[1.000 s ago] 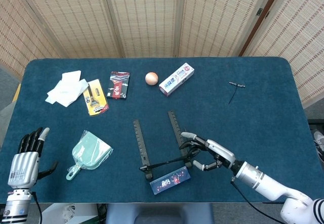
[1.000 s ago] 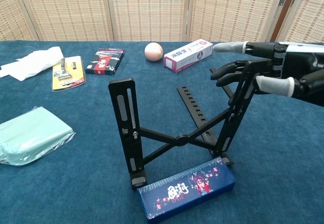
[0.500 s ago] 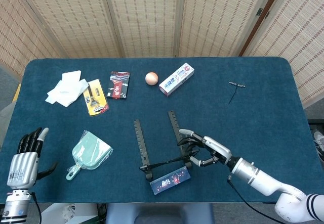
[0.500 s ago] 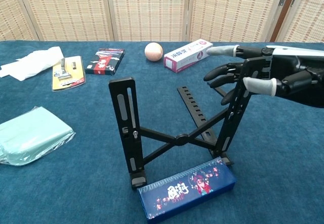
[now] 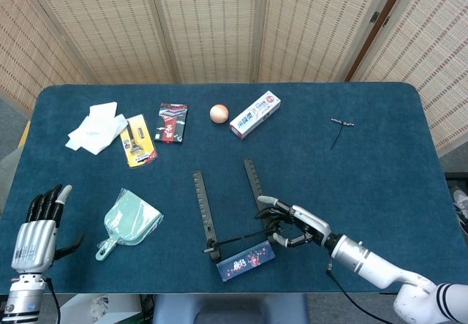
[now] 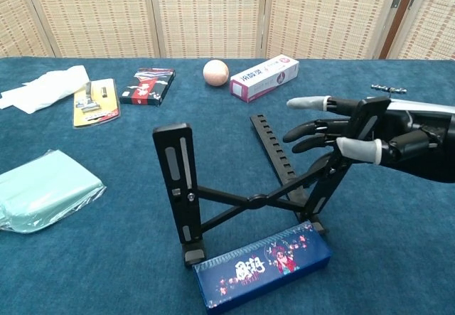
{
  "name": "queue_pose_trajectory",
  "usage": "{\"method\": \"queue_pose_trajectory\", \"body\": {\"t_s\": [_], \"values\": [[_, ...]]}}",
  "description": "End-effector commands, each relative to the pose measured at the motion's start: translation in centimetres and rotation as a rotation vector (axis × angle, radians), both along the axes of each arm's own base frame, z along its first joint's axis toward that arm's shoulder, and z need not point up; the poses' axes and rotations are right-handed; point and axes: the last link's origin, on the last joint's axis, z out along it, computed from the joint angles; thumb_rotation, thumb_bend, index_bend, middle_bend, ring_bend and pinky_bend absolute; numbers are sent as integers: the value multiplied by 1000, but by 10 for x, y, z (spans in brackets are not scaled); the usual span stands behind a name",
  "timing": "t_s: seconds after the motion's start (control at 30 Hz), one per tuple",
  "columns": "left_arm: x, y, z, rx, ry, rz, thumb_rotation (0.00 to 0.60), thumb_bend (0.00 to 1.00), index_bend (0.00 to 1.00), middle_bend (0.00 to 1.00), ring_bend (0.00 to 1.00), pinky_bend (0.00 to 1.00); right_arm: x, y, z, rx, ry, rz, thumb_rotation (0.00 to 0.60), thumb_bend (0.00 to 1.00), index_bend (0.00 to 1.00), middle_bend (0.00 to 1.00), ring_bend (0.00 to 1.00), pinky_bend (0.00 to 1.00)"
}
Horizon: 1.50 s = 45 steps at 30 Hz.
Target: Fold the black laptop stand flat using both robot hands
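From my station I see a worktop [image 5: 380, 192] covered in deep blue cloth, backed by woven folding screens [image 5: 205, 24] with pale wooden frames. The black laptop stand [image 6: 249, 187] is propped open near the front edge, its two uprights joined by a crossed brace, with its slotted base rails running away toward the screens. My right hand [image 6: 370, 141] is wrapped over the top of the stand's right upright, fingers [image 6: 313, 125] hooked across the bar and the thumb out in front, so it grips the stand. My left hand [image 5: 38, 225] hovers off the front left corner of the worktop, fingers straight and slightly apart, holding nothing and well away from the stand. A dark blue printed box [image 6: 261, 264] lies just in front of the stand's feet, touching or nearly touching them. To the left lies a mint green dustpan [image 5: 131, 221] in a clear wrapper. Toward the back sit a white crumpled cloth [image 5: 95, 128], a yellow carded pack [image 5: 137, 141], a black and red packet [image 5: 172, 123], a pinkish ball [image 5: 219, 112] and a white toothpaste box [image 5: 255, 115]. A small thin metal tool [image 5: 340, 128] lies apart at the right.
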Motion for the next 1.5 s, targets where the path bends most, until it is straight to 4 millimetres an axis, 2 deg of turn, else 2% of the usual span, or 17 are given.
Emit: {"method": "queue_pose_trajectory", "body": {"t_s": [0.03, 0.2, 0.57, 0.8, 1.17, 1.3, 1.5], "values": [[0, 0, 0, 0, 0, 0, 600, 211, 30, 35, 21, 0, -3, 3, -1, 19, -17, -32, 600, 344, 90, 254, 185, 318], [0, 1, -1, -2, 0, -3, 600, 212, 30, 35, 21, 0, -6, 2, -1, 35, -45, -86, 600, 344, 90, 236, 152, 277], [1, 0, -1, -2, -1, -4, 600, 212, 31, 35, 21, 0, -6, -9, 1, -4, -60, -92, 600, 326, 66, 194, 124, 226], [1, 0, -1, -3, 1, -1, 600, 211, 30, 35, 21, 0, -10, 1, -4, 66, -49, -96, 600, 292, 40, 170, 94, 202], [3, 11, -5, -92, -52, -28, 600, 212, 31, 35, 24, 0, -14, 5, 6, 57, -62, -111, 600, 292, 32, 163, 89, 202], [6, 18, -9, -163, -113, -48, 600, 211, 30, 35, 25, 0, -11, 0, 16, -7, -74, -95, 600, 293, 32, 162, 89, 202], [16, 29, -17, -325, -317, -66, 600, 212, 31, 36, 27, 0, 1, -10, 47, -149, -108, -52, 600, 293, 32, 162, 89, 202]]}}
